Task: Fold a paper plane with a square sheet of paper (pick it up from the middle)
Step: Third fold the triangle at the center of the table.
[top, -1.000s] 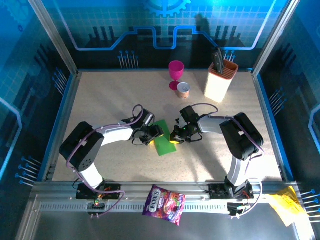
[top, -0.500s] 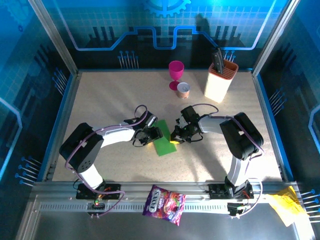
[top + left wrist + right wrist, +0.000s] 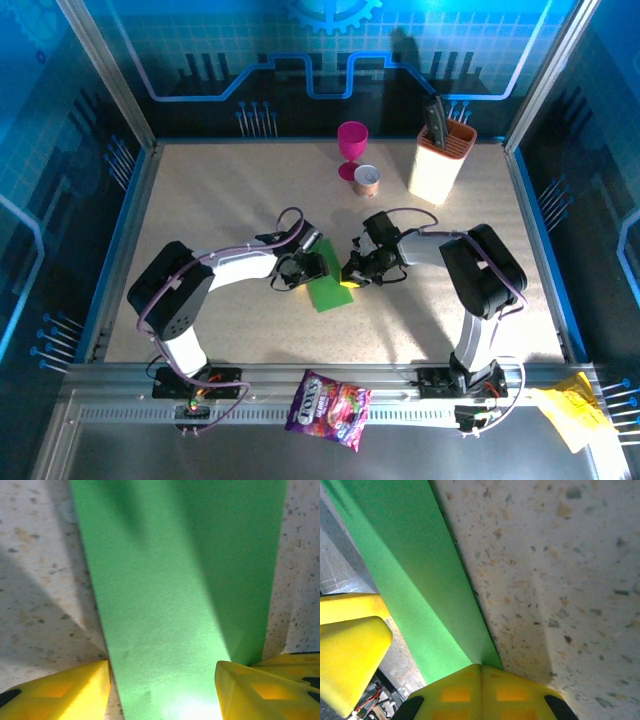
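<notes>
**Left gripper (image 3: 306, 278) spread over green paper (image 3: 328, 292), right gripper (image 3: 349, 279) pinching its edge**

Seen from the top: both arms reaching inward to the middle of the speckled table (image 3: 200, 210), gripper heads close together, the left one at the paper's left side and the right one at its right side. Green paper flat on the surface as a narrow folded strip, set at a slant, its near end pointing toward the bases.

Seen from the left wrist: left gripper (image 3: 162, 695) held wide apart, one yellow fingertip (image 3: 60, 692) just beside the strip's left edge and the other over the paper, inside its right edge. Green paper (image 3: 175, 580) running straight up between them across the table (image 3: 35, 555). Contact between fingertips and paper: cannot tell.

Seen from the right wrist: right gripper (image 3: 481, 692) pressed together, the seam between its two yellow pads running up the middle. Green paper (image 3: 405, 570) tapering down into that seam and clamped there, with a long shadow edge dividing a brighter band from a darker one. Bare table (image 3: 555, 570) to the right of the strip.

Along the table's far edge, well apart from the paper: pink goblet (image 3: 352, 145), small can (image 3: 367, 180) just beside it, tan knife block (image 3: 441, 160) further right. On the metal rail (image 3: 110, 385) at the near edge: purple snack bag (image 3: 328, 408) between the two bases, crumpled yellow paper (image 3: 568, 410) at the far right.
</notes>
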### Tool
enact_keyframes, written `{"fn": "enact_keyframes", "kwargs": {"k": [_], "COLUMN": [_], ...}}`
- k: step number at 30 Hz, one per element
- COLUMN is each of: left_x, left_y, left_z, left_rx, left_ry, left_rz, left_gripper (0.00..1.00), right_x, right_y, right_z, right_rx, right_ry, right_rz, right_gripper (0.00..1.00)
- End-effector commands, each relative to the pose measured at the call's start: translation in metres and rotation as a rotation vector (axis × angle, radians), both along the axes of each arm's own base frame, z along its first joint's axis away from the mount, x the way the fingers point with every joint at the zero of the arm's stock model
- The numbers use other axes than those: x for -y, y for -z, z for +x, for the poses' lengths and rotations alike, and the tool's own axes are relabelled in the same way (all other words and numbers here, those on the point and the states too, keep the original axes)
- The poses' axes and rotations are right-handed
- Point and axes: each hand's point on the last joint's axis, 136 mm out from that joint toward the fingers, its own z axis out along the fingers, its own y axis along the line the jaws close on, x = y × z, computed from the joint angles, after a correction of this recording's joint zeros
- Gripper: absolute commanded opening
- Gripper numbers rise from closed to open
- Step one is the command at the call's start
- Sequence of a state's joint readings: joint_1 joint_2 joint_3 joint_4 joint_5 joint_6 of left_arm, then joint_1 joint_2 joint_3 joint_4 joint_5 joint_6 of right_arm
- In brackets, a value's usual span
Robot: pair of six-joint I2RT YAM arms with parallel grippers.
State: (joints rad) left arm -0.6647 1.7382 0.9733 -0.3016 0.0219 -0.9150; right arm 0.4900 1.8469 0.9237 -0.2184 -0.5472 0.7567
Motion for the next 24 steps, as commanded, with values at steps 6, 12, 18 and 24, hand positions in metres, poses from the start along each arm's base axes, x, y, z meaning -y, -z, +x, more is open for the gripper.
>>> {"fn": "enact_keyframes", "kwargs": {"k": [6,12,18,24], "left_x": [0.034,0.039,0.031,0.020], "left_y": [-0.023,-0.033,-0.029,-0.019], "left_z": [0.011,0.011,0.007,0.000], "left_rx": [0.082,0.130,0.134,0.118], "left_ry": [0.064,0.059,0.060,0.078], "left_rz": [-0.124,-0.199,-0.187,-0.162], "left_gripper": [0.58,0.59,0.67,0.68], "right_x": [0.034,0.035,0.036,0.038], "right_y": [0.043,0.045,0.046,0.046], "right_z": [-0.022,-0.023,-0.024,-0.023], "right_rx": [-0.113,-0.120,-0.122,-0.123], "right_ry": [0.031,0.033,0.033,0.036], "right_rz": [-0.164,-0.168,-0.175,-0.181], "right_gripper": [0.03,0.03,0.03,0.03]}}
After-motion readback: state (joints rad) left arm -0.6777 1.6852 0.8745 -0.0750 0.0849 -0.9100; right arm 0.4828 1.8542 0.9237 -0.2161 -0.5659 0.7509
